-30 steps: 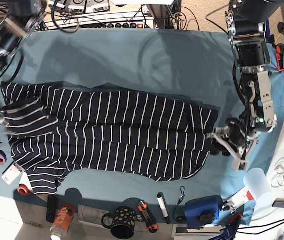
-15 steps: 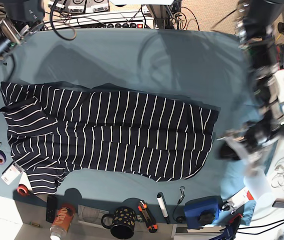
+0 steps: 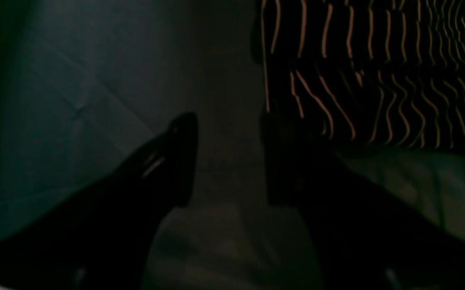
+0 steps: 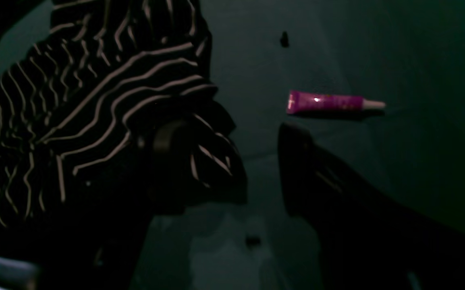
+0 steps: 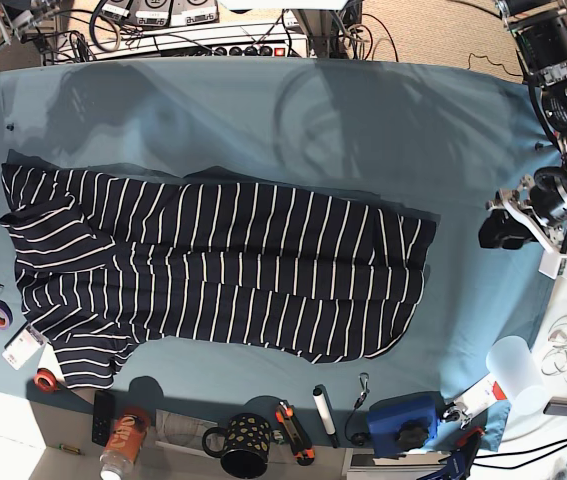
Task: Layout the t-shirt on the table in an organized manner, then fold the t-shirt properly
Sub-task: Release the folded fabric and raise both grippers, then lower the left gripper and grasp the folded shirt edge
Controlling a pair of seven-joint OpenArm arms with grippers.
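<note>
Both arms have pulled back from the shirt since a moment ago: the left end effector [image 5: 528, 215] has left the hem corner and now hangs off to the side, jaws spread with nothing between them, over bare table [image 5: 263, 120]. The right end effector [image 4: 224, 169] has lifted clear of the sleeve end; its jaws stand apart, and striped cloth lies on the table below, beyond one finger, and the jaws are empty.

The t-shirt [image 5: 223, 265] lies flat in the middle of the table. Its long axis runs side to side in the base view, hem toward the left arm, sleeves and shoulders toward the right arm.

To fold well, I'd smooth the bunched sleeve first, then grip matching corners evenly.
</note>
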